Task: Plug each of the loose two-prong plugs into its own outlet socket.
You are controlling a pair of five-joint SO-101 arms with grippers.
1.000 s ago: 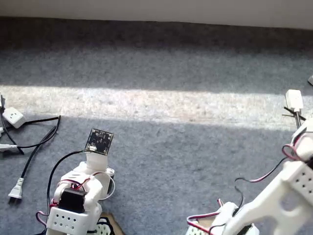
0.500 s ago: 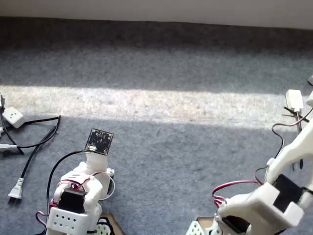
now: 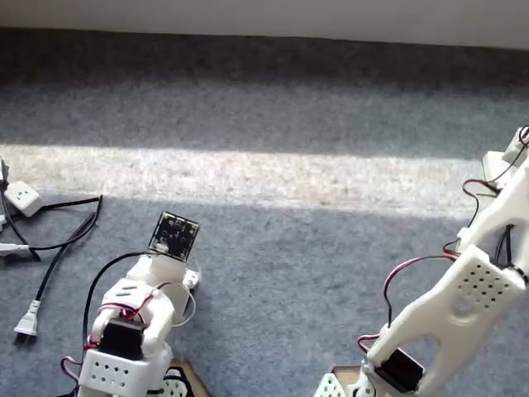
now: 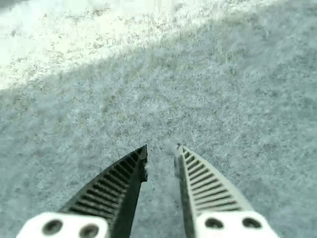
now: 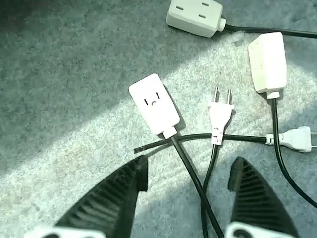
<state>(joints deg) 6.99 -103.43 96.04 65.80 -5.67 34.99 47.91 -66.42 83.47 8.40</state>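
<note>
White plastic two-prong plug (image 5: 218, 116) looks light, stiff-bodied, floppy-corded, so I'd pinch its flat sides; right gripper (image 5: 189, 173) jaws gape wide nearby, left gripper (image 4: 161, 153) barely parted.

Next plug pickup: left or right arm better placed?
Right. The right gripper, open, hangs just short of a white two-prong plug with a white socket beside it. The left gripper is over bare carpet.
</note>
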